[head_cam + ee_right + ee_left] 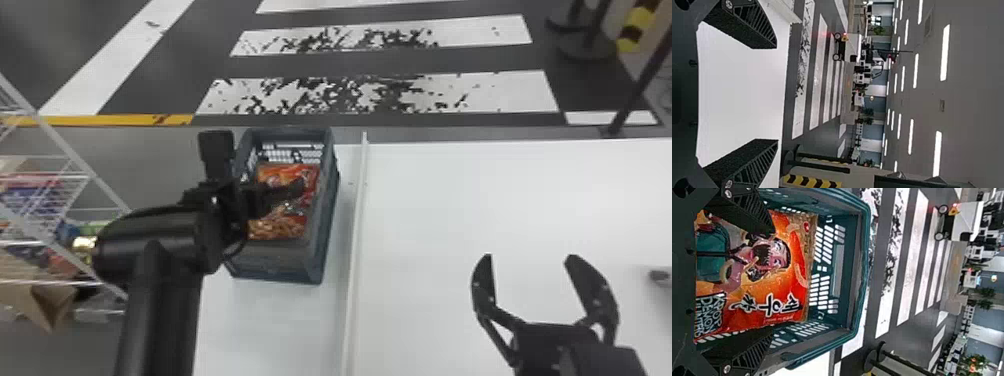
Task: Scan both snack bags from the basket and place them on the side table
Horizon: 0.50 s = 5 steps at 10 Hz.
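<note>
And here's the head view, up high, looking forward and down over the basket [272, 272] and desk [500, 200], while the left wrist view peers in close at that same basket, the right looks out past the desk toward ceiling lights [945, 53], and all three catch the striped floor [375, 95].

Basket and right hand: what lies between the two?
In the head view, a long white strip runs between the basket and the right hand, with white tabletop on both sides of it.
</note>
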{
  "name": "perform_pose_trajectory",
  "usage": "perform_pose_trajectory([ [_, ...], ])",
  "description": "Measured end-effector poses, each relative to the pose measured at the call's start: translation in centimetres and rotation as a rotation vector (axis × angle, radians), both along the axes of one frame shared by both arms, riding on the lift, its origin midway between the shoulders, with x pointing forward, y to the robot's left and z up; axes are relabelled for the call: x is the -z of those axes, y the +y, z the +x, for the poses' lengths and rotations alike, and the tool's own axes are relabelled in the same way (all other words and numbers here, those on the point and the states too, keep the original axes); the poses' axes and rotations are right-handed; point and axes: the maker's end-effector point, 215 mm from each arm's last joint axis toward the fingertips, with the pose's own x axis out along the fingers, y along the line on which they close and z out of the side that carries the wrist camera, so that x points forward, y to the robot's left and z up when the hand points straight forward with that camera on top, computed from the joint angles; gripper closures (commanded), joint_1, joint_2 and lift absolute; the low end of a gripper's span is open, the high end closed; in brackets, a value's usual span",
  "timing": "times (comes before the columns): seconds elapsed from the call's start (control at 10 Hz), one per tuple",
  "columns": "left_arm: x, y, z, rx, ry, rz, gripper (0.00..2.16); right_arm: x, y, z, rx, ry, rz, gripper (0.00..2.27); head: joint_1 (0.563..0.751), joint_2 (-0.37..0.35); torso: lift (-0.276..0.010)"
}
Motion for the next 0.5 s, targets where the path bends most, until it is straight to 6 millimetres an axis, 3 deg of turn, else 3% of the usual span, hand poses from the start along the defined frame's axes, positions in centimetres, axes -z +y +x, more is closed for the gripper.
perform_pose_trajectory([
  [0.2, 1.5, -1.1, 0.6, 0.045, 0.062, -0.031, 0.64, 0.2, -0.1, 0.2, -0.001, 0.0, -0.007, 0.07, 0.695, 0.167, -0.075],
  [0.3, 2.0, -1.7, 0.5, 0.072, 0.082, -0.055, 1.23, 0.3, 0.0, 0.4, -0.001, 0.0, -0.009, 0.07, 0.695, 0.158, -0.075],
  [0.4, 2.5, -2.1, 0.0, 0.093, 0.104, -0.082, 2.15, 0.4, 0.0, 0.5, -0.002, 0.001, -0.01, 0.07, 0.695, 0.151, -0.075],
  [0.5, 3.3, -1.7, -0.8, 0.075, 0.142, -0.097, 2.14, 0.5, 0.0, 0.6, -0.002, 0.004, -0.012, 0.07, 0.695, 0.156, -0.075],
])
